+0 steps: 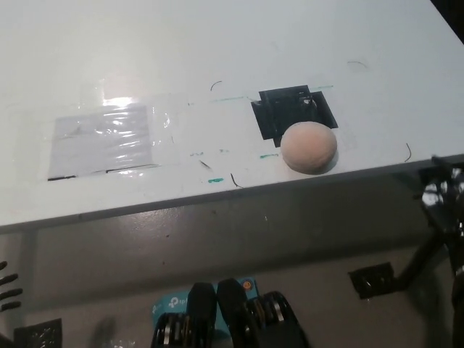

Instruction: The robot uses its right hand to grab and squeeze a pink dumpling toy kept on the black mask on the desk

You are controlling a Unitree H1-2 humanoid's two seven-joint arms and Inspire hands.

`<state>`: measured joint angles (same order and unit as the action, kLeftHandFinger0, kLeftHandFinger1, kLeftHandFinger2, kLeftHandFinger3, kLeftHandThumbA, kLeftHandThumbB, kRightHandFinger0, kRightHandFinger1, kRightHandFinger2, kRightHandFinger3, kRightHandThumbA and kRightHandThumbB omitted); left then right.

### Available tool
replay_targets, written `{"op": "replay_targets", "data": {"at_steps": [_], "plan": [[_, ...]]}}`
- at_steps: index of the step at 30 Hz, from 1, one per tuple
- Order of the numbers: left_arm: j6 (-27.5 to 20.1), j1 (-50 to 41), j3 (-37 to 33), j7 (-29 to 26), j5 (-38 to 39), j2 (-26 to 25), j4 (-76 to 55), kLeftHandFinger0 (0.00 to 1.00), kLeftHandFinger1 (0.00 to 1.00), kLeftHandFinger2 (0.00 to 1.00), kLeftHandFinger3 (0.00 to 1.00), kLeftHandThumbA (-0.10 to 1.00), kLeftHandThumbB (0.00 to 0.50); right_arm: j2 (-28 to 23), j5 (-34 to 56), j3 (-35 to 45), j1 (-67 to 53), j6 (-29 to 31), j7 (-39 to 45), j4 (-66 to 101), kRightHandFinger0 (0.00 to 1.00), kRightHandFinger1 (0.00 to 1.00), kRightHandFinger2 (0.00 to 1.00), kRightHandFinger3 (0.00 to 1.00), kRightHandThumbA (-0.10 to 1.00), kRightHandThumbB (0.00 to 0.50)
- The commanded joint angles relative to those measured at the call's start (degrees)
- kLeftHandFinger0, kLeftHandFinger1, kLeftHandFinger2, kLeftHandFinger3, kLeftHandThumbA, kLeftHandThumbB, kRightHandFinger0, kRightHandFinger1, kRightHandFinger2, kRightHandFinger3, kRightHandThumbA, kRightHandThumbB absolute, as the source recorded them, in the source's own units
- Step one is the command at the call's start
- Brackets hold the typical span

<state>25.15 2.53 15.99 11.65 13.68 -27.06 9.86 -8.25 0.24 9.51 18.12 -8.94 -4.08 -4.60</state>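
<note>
the round, soft-looking pink dumpling toy [309, 147] sits on the near corner of the black square mask [293, 112] taped to the white desk [217, 58], close to its front edge. judged light and squashy, best cupped from above around its widest part. black right hand [444, 196] waits low beside the desk edge, its state impossible to tell; left hand's fingers just show at the far left edge.

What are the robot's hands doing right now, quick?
Left hand: fingers just in view at the far left edge, off the desk.
Right hand: low at the right edge, off the desk, holding nothing visible; open or shut cannot be told. The pink dumpling toy sits untouched.
</note>
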Motion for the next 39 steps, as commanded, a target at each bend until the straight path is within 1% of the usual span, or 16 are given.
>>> {"op": "replay_targets", "data": {"at_steps": [1, 4, 6, 7, 8, 9, 10, 11, 12, 13, 14, 19, 22, 28, 34, 39], "plan": [[0.56, 0.83, 0.35, 0.78, 0.80, -1.03, -1.03, 0.76, 0.75, 0.82, 0.87, 1.00, 0.092, -1.27, -1.66, -2.63, 6.82, 0.82, 1.38, 3.58, 0.04, 0.07, 0.32, 0.84, -0.10, 0.064], [0.60, 0.91, 0.47, 1.12, 1.12, -1.04, -0.48, 0.78, 0.75, 0.82, 0.88, 1.00, 0.108, -2.58, -4.42, -6.53, 10.46, 0.14, 3.15, 3.57, 0.13, 0.22, 0.42, 0.89, -0.10, 0.110], [-0.11, 0.98, 0.15, 1.61, 0.95, -1.26, -0.15, 0.78, 0.75, 0.83, 0.90, 1.00, 0.100, -4.13, -6.38, -9.88, 12.67, -1.88, 5.09, 3.57, 0.30, 0.38, 0.54, 1.00, -0.02, 0.136], [0.10, 0.85, 0.22, 1.44, 0.92, -1.20, -0.60, 0.75, 0.75, 0.82, 0.90, 1.00, 0.094, -4.71, -6.96, -11.37, 13.59, -1.63, 5.69, 3.04, 0.34, 0.43, 0.59, 1.00, 0.02, 0.162], [0.03, 0.84, 0.24, 1.39, 0.85, -1.17, -0.66, 0.73, 0.74, 0.81, 0.88, 1.00, 0.101, -5.15, -8.41, -13.29, 14.77, -2.03, 6.26, 2.31, 0.46, 0.53, 0.67, 1.00, 0.07, 0.188], [-0.05, 0.91, 0.20, 1.37, 0.81, -1.11, -0.61, 0.72, 0.73, 0.81, 0.88, 1.00, 0.097, -5.47, -8.92, -14.18, 15.27, -2.30, 6.39, 2.08, 0.52, 0.57, 0.71, 1.00, 0.10, 0.199], [-0.06, 0.90, 0.15, 1.35, 0.71, -1.12, -0.69, 0.71, 0.73, 0.81, 0.88, 1.00, 0.100, -5.67, -9.03, -15.25, 15.75, -2.59, 6.93, 1.98, 0.68, 0.74, 0.81, 1.00, 0.16, 0.270], [-0.25, 0.88, 0.21, 1.18, 0.63, -1.02, -0.72, 0.71, 0.73, 0.81, 0.88, 1.00, 0.097, -6.08, -9.86, -16.58, 16.09, -3.81, 7.40, 2.58, 0.76, 0.82, 0.88, 1.00, 0.18, 0.240], [0.20, 0.98, 0.14, 1.17, 0.61, -1.07, -0.70, 0.74, 0.74, 0.82, 0.87, 1.00, 0.100, -6.61, -10.61, -18.10, 16.61, -5.75, 8.45, 3.22, 0.83, 0.94, 1.00, 1.00, 0.21, 0.270], [0.04, 0.92, 0.26, 1.22, 0.71, -1.08, -0.64, 0.74, 0.74, 0.81, 0.86, 1.00, 0.099, -7.11, -11.18, -19.35, 16.98, -6.58, 9.26, 3.47, 0.97, 1.00, 1.00, 1.00, 0.26, 0.294], [0.00, 0.88, 0.41, 1.23, 0.83, -1.10, -0.56, 0.74, 0.74, 0.82, 0.87, 1.00, 0.106, -7.78, -12.66, -21.11, 17.53, -7.60, 10.14, 3.92, 1.00, 1.00, 1.00, 1.00, 0.33, 0.332], [0.87, 0.97, 0.54, 0.42, 0.71, -0.65, -1.00, 0.75, 0.75, 0.82, 0.87, 1.00, 0.097, -8.35, -16.06, -25.12, 20.03, -12.32, 11.13, 3.42, 1.00, 1.00, 1.00, 1.00, 0.39, 0.492], [0.14, 0.85, 0.36, 1.11, 0.89, -0.83, -0.92, 0.76, 0.76, 0.82, 0.86, 1.00, 0.084, -7.96, -16.91, -26.07, 21.26, -12.07, 11.34, 1.89, 1.00, 1.00, 1.00, 1.00, 0.29, 0.500], [0.40, 0.63, 0.25, 0.51, 0.34, -0.81, -0.80, 0.77, 0.74, 0.83, 0.88, 1.00, 0.106, -6.04, -16.55, -26.08, 21.90, -10.57, 11.12, -2.48, 1.00, 1.00, 1.00, 1.00, 0.26, 0.500], [1.32, 0.58, 0.16, 1.23, 0.77, -1.42, -1.40, 0.76, 0.76, 0.82, 0.91, 1.00, 0.074, -3.58, -18.93, -26.19, 25.84, -5.14, 7.36, -18.02, 1.00, 1.00, 1.00, 1.00, 0.28, 0.500], [1.77, 0.84, 0.52, 0.64, 1.06, -1.08, -1.94, 0.72, 0.74, 0.80, 0.88, 1.00, 0.086, -1.38, -20.08, -26.65, 29.39, -2.66, 5.07, -30.65, 1.00, 1.00, 1.00, 1.00, 0.30, 0.500]]}}
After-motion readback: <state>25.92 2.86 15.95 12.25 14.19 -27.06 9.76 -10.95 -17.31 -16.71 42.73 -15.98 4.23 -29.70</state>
